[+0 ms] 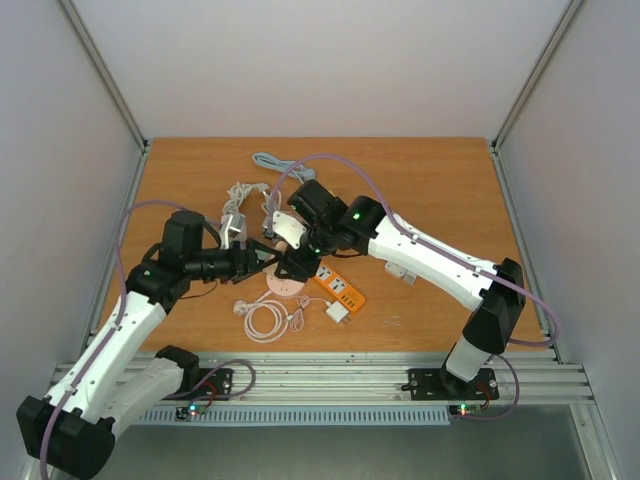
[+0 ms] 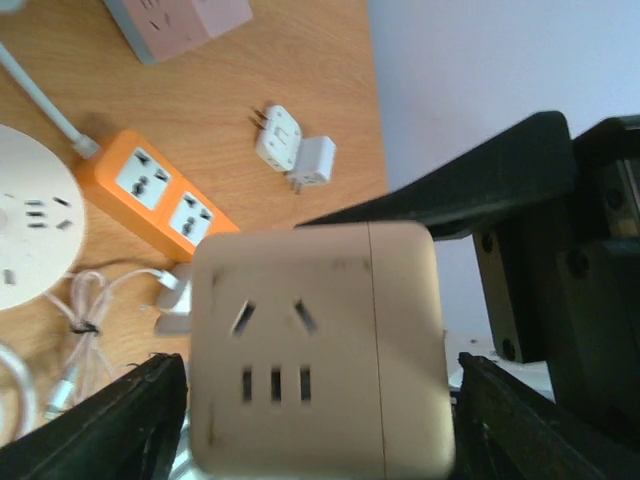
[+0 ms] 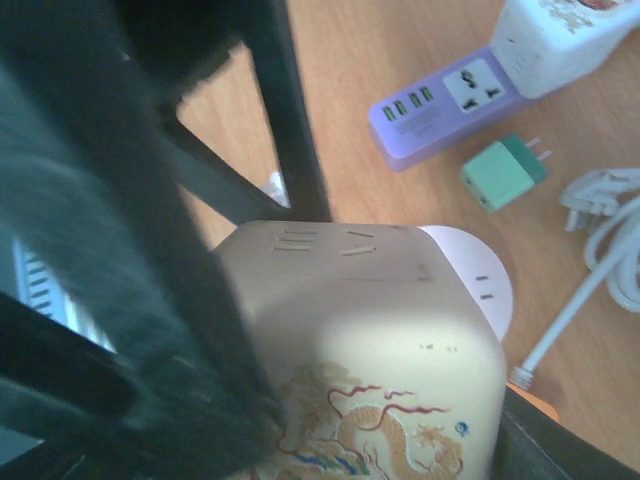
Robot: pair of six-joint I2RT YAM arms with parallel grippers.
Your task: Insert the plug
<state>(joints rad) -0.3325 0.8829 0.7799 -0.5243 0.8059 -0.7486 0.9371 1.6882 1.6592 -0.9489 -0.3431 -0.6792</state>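
Observation:
A cream cube socket with a dragon print on one face is held off the table between both grippers. My left gripper is opening around its sides, the slotted face towards the camera. My right gripper grips the same cube from the other side. In the top view the two grippers, left and right, meet over the table's middle and hide the cube. Loose plugs lie on the table: two white adapters, a green charger and a white plug with its cable.
An orange power strip and a round pale socket lie just below the grippers. A coiled white cable is in front. A purple strip, a white printed cube and a pink cube lie nearby.

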